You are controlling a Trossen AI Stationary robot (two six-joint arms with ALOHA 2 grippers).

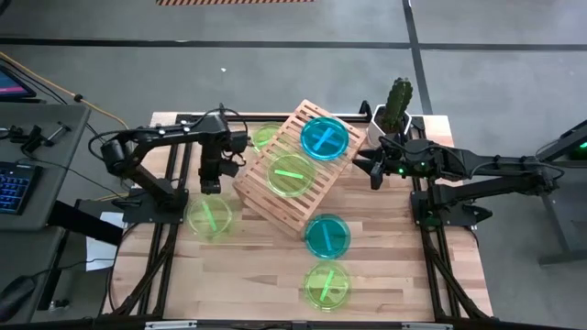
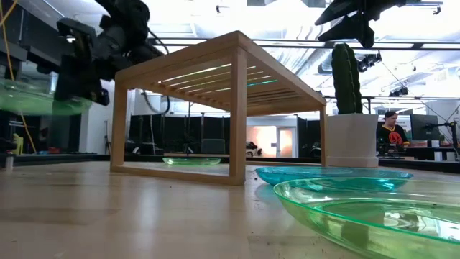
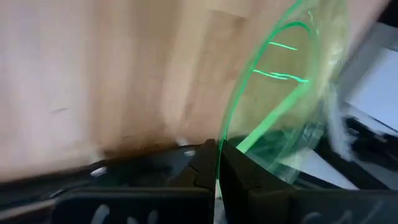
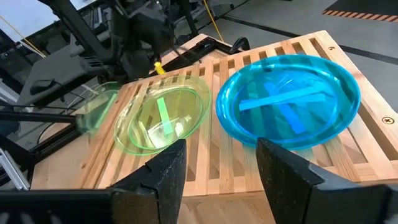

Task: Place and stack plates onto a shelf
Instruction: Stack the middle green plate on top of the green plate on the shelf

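We note the left gripper (image 3: 216, 171) pinching the rim of a lime-green translucent plastic plate (image 1: 210, 217), held clear of the table beside the slatted light-wood shelf (image 1: 266, 203). The right gripper (image 4: 217, 168) waits, fingers apart and empty. Such an edge-only grip risks slipping.

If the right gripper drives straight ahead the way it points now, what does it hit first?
Most likely the teal-blue plate on the shelf. The open right gripper aims across the slats, with that plate's near rim just past its fingertips and the lime-green plate beside it. Its height above the slats is unclear.
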